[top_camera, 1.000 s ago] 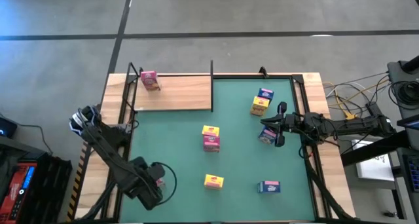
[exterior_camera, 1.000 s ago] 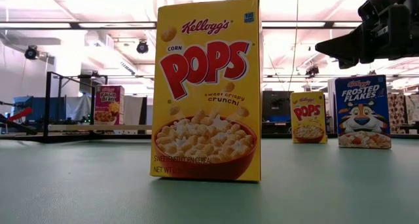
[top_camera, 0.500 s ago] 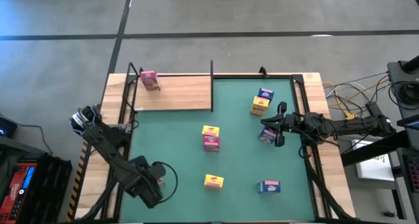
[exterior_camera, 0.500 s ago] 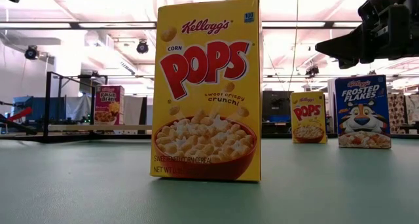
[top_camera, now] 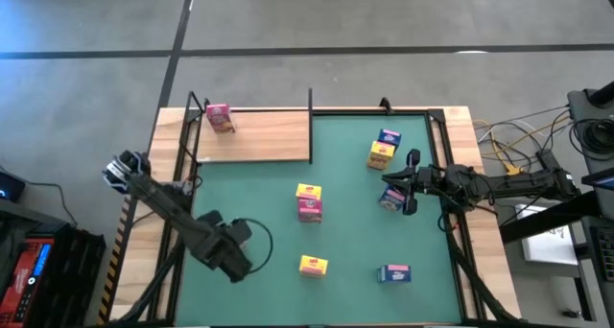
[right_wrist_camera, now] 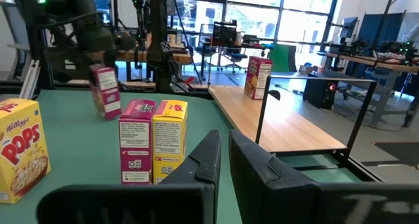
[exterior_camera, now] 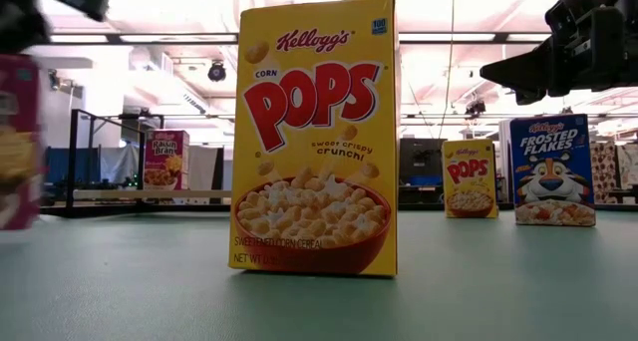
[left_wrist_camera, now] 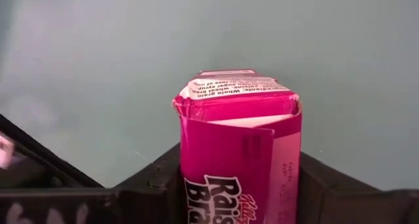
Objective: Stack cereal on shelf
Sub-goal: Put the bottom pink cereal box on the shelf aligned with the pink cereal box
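The left gripper (top_camera: 238, 254) is clamped on a pink raisin-bran box (left_wrist_camera: 239, 142), one dark finger pressed against each broad side, holding it over the green mat (top_camera: 259, 199) near the mat's front-left corner; in the low view the same box shows blurred at the left margin. It looks like thin, hollow cardboard: light, easily dented, with its top flaps already creased, so a moderate squeeze low across the wide faces seems safer than pinching the flaps, and the glossy print may slip if the grip loosens. The shelf (top_camera: 269, 136) lies at the table's back-left corner, a pale wood board with black posts (top_camera: 310, 125) at its edges, and one pink box (top_camera: 220, 117) already stands by its back-left corner, leaving most of the board bare. The path from the front-left corner to the shelf looks open, though the posts and the shelf's front edge call for enough height to pass over. A pink-and-yellow pair (top_camera: 308, 201) stands mid-mat and a yellow box (top_camera: 313, 265) near the front edge, both just beside that route. The right gripper (top_camera: 407, 183), its fingers closed and empty, waits toward the mat's right edge beside a small box (top_camera: 390, 199), with two more boxes (top_camera: 383, 149) behind it.
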### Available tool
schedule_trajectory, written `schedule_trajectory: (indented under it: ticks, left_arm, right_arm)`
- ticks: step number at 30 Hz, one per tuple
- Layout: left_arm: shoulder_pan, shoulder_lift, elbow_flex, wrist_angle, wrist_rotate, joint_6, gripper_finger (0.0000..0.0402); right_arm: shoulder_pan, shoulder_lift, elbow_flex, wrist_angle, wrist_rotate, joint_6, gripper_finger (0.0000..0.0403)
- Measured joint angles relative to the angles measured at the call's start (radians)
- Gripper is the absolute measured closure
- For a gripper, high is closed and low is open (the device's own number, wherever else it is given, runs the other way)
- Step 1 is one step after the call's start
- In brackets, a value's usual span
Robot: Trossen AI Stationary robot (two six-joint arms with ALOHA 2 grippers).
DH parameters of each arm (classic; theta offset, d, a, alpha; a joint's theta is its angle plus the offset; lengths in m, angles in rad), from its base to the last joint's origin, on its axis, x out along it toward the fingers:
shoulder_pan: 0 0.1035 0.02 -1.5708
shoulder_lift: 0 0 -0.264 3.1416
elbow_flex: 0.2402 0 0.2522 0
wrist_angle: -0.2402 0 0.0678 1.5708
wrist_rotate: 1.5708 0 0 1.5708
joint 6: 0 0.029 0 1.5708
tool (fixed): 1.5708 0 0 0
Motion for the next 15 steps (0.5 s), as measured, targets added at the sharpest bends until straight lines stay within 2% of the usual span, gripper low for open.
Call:
schedule_trajectory:
  ticks: [8,15]
  left_arm:
    - [0.157,-0.124,-0.023,-0.015,-0.136,0.225,0.023]
    - [0.343,-0.291,-0.124,0.005,-0.148,0.311,0.023]
  right_arm:
    - [0.0,0.0,0.0,0.0,0.0,0.0,0.038]
    - [0.0,0.0,0.0,0.0,0.0,0.0,0.038]
